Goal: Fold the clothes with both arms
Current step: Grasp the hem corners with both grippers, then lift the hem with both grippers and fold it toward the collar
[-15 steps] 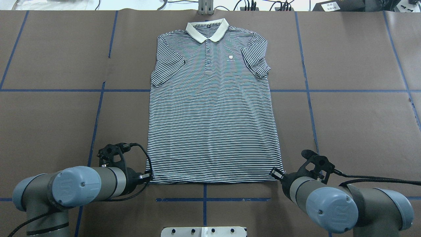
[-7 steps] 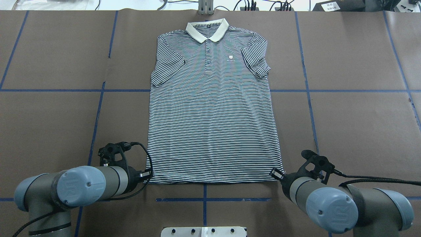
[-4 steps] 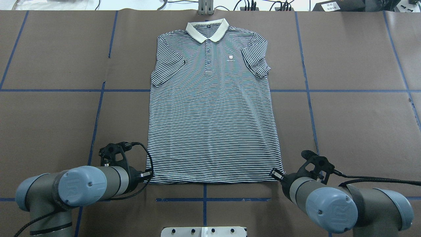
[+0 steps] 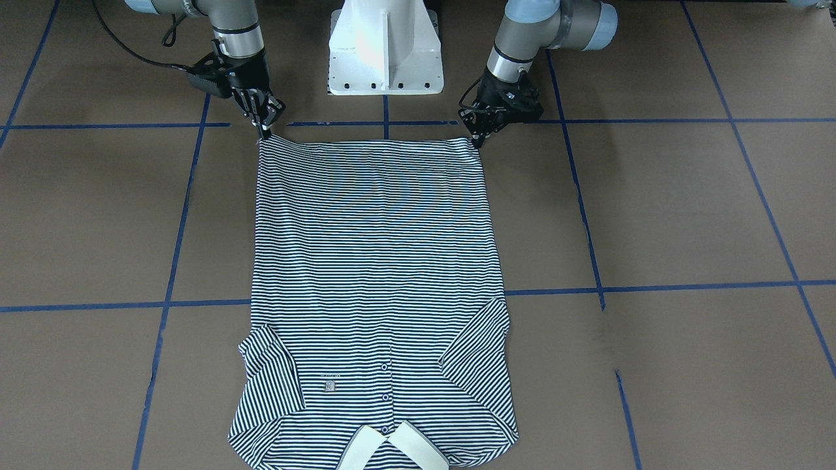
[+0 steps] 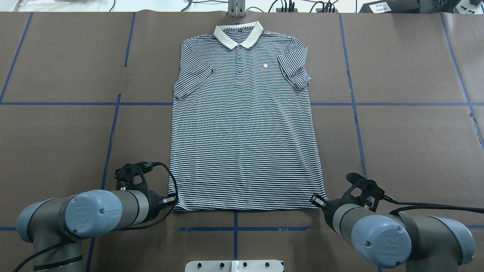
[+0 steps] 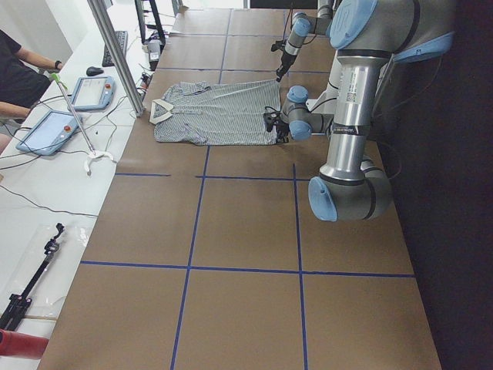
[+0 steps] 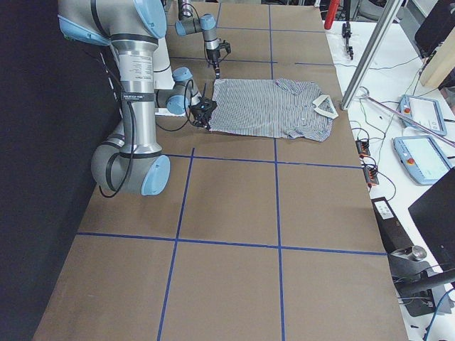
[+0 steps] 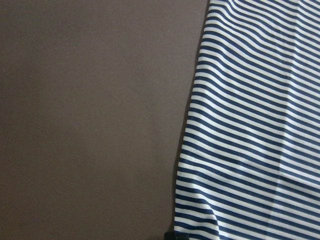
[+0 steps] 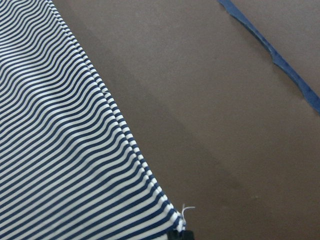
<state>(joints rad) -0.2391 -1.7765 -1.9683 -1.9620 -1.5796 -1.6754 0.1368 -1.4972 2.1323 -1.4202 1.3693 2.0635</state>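
Left gripper (image 5: 171, 200) looks pinched shut on the near-left hem corner of the shirt (image 5: 245, 132). The shirt lies flat and face up on the surface (image 5: 397, 143), collar away from the robot. Right gripper (image 5: 317, 199) looks closed on the other hem corner. Both bites seem thin. A corner could slip on the lift, or only the top layer might rise, skewing the fold. The wrists hide most of the fingertips, and both wrist views crop them.
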